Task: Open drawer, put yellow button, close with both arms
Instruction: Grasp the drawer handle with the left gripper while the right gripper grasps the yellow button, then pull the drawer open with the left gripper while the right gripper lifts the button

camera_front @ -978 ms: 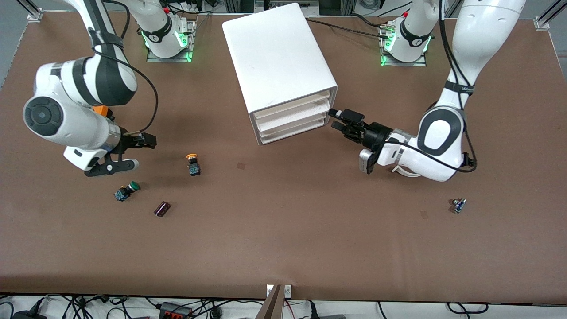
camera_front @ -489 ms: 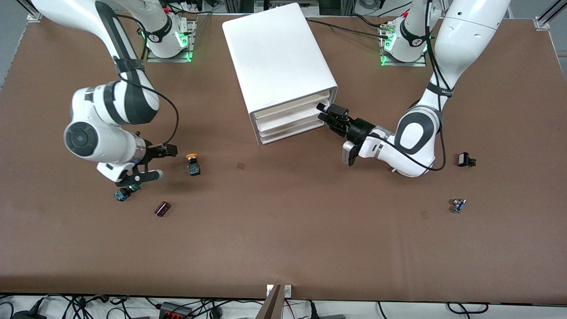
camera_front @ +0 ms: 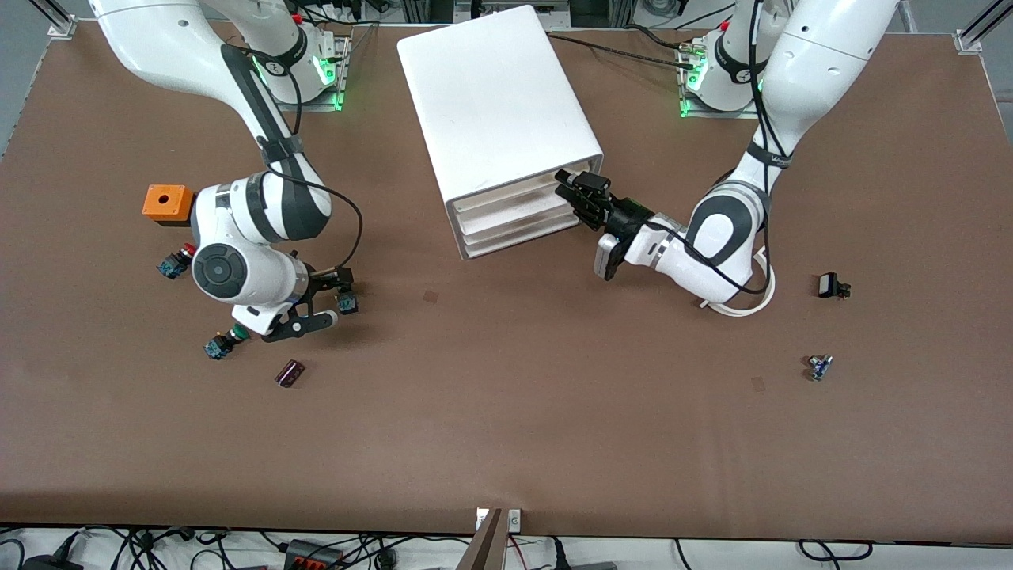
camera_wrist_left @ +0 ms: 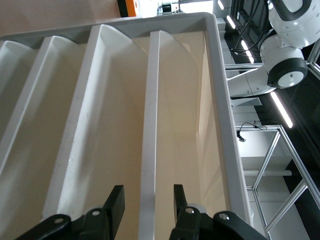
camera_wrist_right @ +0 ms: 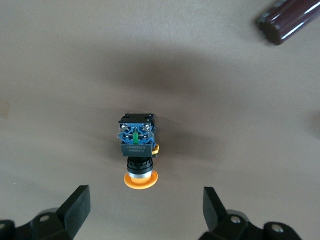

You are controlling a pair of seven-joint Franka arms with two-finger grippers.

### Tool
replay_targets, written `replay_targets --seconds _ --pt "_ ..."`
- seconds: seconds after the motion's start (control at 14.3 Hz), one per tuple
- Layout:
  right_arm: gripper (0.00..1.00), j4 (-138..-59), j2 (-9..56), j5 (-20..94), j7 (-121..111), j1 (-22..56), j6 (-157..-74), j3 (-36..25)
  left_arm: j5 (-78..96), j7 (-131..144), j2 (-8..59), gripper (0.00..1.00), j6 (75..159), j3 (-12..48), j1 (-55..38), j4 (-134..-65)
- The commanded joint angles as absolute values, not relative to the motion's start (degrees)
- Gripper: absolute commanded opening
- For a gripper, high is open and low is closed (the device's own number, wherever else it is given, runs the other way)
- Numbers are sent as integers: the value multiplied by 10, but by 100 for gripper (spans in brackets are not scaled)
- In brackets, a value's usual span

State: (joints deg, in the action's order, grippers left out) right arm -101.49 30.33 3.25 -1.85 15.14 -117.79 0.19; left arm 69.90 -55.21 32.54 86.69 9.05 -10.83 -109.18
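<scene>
Directly under my right gripper [camera_wrist_right: 145, 210] sits the yellow button [camera_wrist_right: 137, 151], lying on its side on the brown table [camera_front: 506, 412], centred in the gap between the two fingers and touching neither. Those fingers are spread wide. Its cap points toward the gripper body, its blue-black block away from it.

Front view hides most of that: the right gripper [camera_front: 320, 299] covers the cap and I only catch the dark body of the yellow button [camera_front: 346, 304] poking out at the fingertips. Wrist view shows the whole part plus a dark maroon component [camera_wrist_right: 292, 20] well off to one side.

Left gripper [camera_wrist_left: 145, 200] is at the front of the white cabinet [camera_front: 495, 103], fingers straddling a lip of the drawer [camera_wrist_left: 175, 110] front with a narrow gap either side; I can't tell if the pads touch it. Front view places it at the top drawer [camera_front: 518, 188], which looks flush with the two below.

Front view alone also shows a green-capped button [camera_front: 221, 343] and a red-capped button [camera_front: 174, 261] near the right arm.
</scene>
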Motion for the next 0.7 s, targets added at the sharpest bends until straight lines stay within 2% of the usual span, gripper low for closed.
replay_targets --seconds 0.0,0.14,0.28,0.35,0.49,0.63 --pt "100 -1013 322 40 -24 163 -1190 1 722 -597 314 46 875 98 -106 -1127" --pt "100 -1013 331 41 -23 168 -1200 2 723 -598 309 30 875 98 -106 -1127" --pt "100 -1012 342 41 -19 170 -1215 1 723 -598 305 10 875 98 -106 -1132" --pt "100 -1012 347 41 -18 172 -1218 1 723 -598 305 5 875 98 -106 -1131" --pt "100 -1012 350 42 -18 171 -1216 1 723 -596 306 5 878 98 -106 -1129" --pt "93 -1013 352 46 -16 171 -1216 2 723 -592 307 5 892 98 -104 -1127"
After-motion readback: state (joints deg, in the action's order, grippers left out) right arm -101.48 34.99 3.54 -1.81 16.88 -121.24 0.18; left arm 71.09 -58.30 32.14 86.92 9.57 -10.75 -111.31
